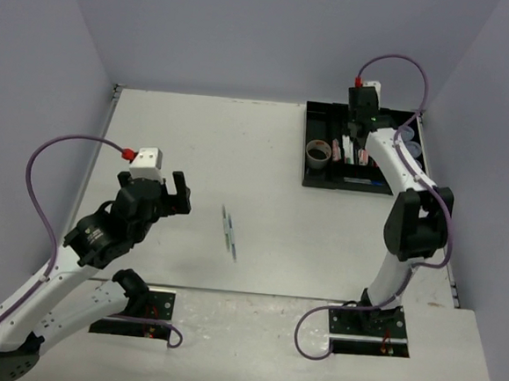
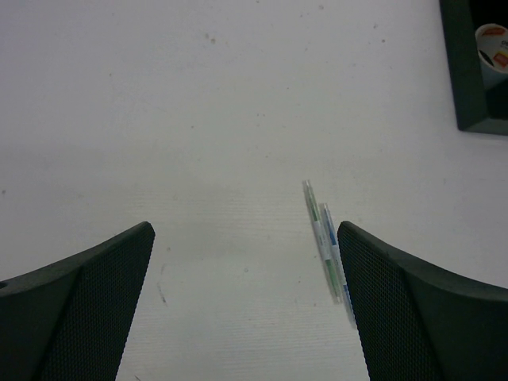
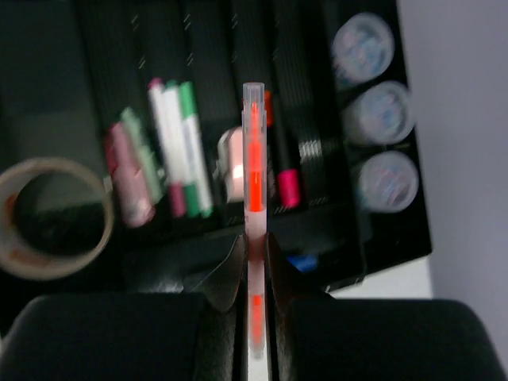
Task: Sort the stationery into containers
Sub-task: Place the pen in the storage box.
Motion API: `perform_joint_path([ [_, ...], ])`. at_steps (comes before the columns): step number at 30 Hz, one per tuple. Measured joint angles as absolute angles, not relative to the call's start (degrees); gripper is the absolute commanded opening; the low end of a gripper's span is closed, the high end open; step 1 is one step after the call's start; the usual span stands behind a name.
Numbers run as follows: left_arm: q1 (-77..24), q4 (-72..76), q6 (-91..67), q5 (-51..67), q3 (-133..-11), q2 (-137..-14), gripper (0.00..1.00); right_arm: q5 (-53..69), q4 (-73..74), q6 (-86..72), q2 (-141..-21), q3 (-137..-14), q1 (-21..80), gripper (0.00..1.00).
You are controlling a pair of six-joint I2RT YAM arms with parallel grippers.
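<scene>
My right gripper (image 3: 254, 248) is shut on a thin clear pen with an orange core (image 3: 254, 159), held above the black compartment tray (image 1: 313, 176) at the far right. In the tray lie a tape roll (image 3: 54, 216), pink, white and green pens (image 3: 178, 151), a pink highlighter (image 3: 287, 184) and three round bluish-lidded tubs (image 3: 382, 113). Two thin pens, one green and one blue (image 1: 228, 231), lie side by side mid-table. My left gripper (image 2: 246, 274) hangs open above the table, with those pens (image 2: 324, 238) just inside its right finger (image 2: 429, 317).
Grey walls close in the table on the left, back and right. The tray's near corner (image 2: 476, 95) shows at the top right of the left wrist view. The right arm (image 1: 406, 220) reaches from its base up to the tray.
</scene>
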State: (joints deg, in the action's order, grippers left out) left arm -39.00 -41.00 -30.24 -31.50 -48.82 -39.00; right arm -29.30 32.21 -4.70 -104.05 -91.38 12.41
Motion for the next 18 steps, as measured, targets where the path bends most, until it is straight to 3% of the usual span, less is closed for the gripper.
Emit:
perform_joint_path([
  [9,-39.0,-39.7,-28.8,-29.0,-48.2,-37.4,1.00,-36.3,29.9,6.4,-125.2,-112.7,3.4,0.00],
  [18,-39.0,-39.4,-28.2,-27.8,-48.0,-37.2,1.00,-38.5,27.1,15.2,-131.7,-116.0,2.6,0.00],
])
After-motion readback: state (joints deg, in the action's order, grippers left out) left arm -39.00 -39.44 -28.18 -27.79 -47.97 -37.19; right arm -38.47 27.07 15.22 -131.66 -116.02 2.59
